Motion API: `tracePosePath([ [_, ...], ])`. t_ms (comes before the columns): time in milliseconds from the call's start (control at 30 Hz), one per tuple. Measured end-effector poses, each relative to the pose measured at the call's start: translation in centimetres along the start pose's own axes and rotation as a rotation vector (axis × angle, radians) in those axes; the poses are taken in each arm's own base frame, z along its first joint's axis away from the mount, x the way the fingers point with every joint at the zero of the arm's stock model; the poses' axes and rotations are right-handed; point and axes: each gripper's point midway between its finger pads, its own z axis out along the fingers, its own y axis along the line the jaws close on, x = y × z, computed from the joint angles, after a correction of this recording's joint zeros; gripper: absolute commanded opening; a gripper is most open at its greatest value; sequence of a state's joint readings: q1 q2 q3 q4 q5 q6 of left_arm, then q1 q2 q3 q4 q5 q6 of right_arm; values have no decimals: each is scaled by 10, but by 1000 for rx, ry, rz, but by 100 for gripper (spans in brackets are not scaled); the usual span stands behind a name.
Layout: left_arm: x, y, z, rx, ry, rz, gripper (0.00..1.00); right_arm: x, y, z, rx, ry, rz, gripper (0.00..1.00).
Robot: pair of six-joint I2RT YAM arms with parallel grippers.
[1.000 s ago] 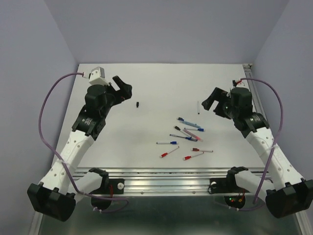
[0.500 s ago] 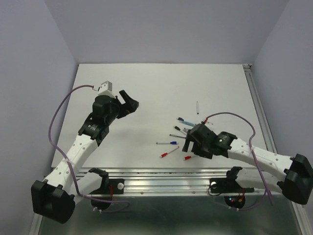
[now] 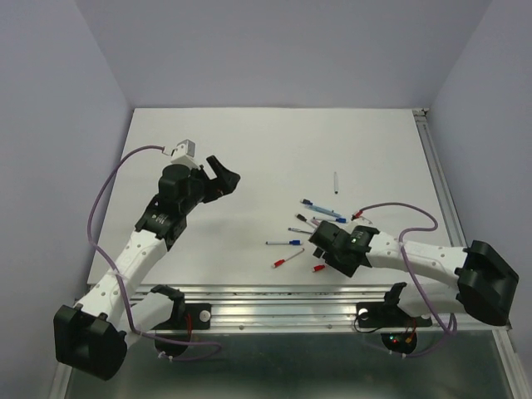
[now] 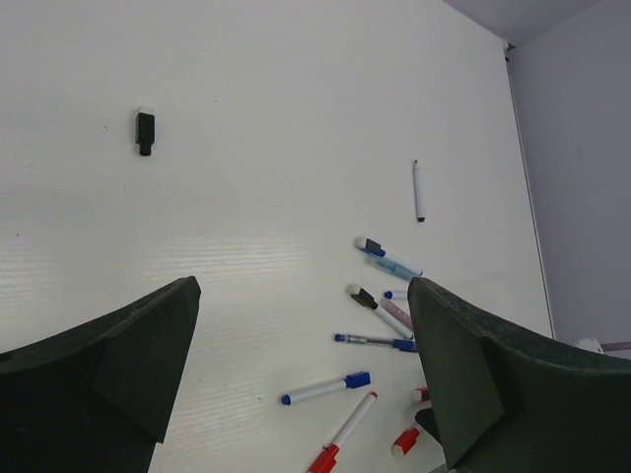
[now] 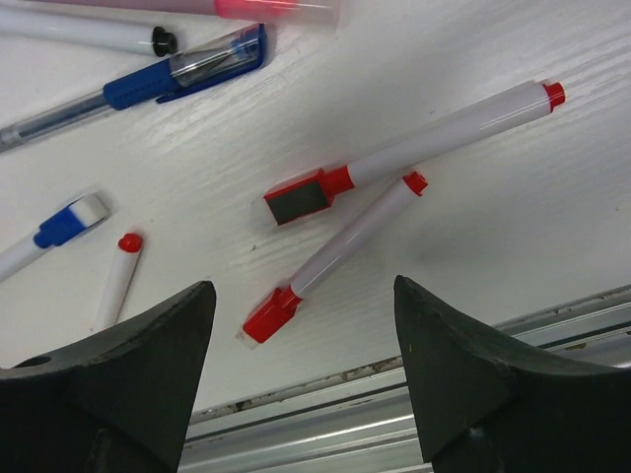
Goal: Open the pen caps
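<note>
directly under the right gripper, low over the near edge of the table: two red pens lying close together. fingers spread, pinching nothing. nearer red pen first: slants across the gap, red cap at the near-left end between the fingertips, barrel running away up to the right. just beyond it, second red pen, on much the same slant, broad red cap also at its left end. probably calls for a wrist turn, so as to close across the barrel and not along it. far to the left, left gripper: fingers wide apart too, empty, hovers well apart from both red pens, nearer to a lone black cap. clearly the right arm's pick.
</note>
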State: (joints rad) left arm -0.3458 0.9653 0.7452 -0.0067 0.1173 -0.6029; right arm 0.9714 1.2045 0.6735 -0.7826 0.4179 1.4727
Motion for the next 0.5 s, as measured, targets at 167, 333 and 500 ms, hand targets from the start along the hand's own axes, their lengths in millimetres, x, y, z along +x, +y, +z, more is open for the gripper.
tracePosePath([
  [167, 2, -2, 1, 16, 3, 2, 99, 4, -9, 16, 82, -16, 0, 66],
  [333, 3, -1, 1, 16, 5, 4, 99, 5, -9, 19, 95, -20, 30, 57],
  [500, 3, -1, 1, 16, 5, 4, 99, 5, -8, 20, 94, -20, 60, 52],
])
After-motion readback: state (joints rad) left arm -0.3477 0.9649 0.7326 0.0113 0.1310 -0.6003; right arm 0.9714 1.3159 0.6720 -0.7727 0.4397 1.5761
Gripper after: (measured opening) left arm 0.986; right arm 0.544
